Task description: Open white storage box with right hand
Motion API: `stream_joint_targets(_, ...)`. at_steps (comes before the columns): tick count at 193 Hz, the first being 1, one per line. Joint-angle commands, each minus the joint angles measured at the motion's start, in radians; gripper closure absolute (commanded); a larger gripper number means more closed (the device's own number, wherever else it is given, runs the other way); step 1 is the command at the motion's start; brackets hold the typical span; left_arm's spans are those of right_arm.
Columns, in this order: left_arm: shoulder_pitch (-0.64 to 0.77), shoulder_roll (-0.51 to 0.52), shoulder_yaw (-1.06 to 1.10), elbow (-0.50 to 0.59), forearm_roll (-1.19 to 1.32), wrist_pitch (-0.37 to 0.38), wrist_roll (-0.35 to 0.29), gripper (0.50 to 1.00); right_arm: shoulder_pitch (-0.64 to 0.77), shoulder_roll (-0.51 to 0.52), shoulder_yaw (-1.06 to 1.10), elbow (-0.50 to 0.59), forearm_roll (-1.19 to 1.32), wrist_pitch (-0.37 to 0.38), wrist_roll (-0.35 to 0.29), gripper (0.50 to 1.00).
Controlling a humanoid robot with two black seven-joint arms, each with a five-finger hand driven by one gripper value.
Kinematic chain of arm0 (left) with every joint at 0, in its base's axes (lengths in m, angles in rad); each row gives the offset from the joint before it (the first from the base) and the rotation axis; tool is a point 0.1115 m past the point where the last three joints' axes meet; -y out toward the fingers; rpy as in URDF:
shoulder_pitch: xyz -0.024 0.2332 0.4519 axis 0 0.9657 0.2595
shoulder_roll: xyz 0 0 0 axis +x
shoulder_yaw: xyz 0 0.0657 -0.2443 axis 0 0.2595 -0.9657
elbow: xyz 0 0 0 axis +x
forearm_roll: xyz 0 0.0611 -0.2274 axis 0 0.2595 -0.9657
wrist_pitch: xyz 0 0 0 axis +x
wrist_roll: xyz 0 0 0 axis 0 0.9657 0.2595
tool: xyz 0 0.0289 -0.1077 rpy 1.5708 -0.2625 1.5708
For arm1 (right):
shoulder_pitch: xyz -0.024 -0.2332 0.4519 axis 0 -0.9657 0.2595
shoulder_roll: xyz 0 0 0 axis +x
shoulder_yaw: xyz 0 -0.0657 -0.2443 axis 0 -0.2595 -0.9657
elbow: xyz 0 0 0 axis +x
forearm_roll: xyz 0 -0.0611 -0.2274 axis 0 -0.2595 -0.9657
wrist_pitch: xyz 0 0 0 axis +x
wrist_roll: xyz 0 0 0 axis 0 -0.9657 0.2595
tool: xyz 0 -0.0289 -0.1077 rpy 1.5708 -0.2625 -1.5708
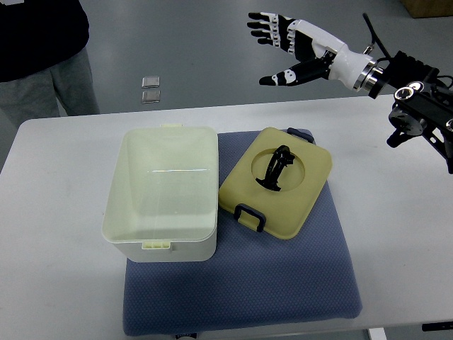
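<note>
Blue mat (pixel 283 290) at bottom, under box (pixel 164 191) at centre left, already open, and lid (pixel 277 182) lying beside. Right hand (pixel 287 46) at upper right, raised, fingers spread, empty. Seemingly finished; only withdrawal left.

no readable text, labels or numbers

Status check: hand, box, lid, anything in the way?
Right hand open, raised beyond the table's far edge, holding nothing. Storage box open, looks empty. Lid off, lying on the blue mat beside the box. Nothing in the way; left hand not in view.
</note>
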Motion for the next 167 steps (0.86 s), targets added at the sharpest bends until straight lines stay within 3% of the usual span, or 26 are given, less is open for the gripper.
stream_joint_targets(1, 0.0, 0.0, 0.0, 0.0, 0.0, 0.0, 0.0, 0.5, -0.079, 0.005, 0.048, -0.03, 0.155, -0.052, 0.0, 0.572)
stream_joint_targets(51, 0.0, 0.0, 0.0, 0.0, 0.0, 0.0, 0.0, 0.5, -0.204, 0.074, 0.062, -0.206, 0.522, -0.046, -0.003, 0.572)
stream_joint_targets(85, 0.0, 0.0, 0.0, 0.0, 0.0, 0.0, 0.0, 0.5, -0.239, 0.116, 0.065, -0.219, 0.594, -0.057, -0.032, 0.572)
stream_joint_targets(167, 0.005, 0.0, 0.003, 0.002, 0.0, -0.003, 0.0, 0.5, -0.277, 0.16, 0.074, -0.265, 0.608, -0.063, -0.006, 0.572)
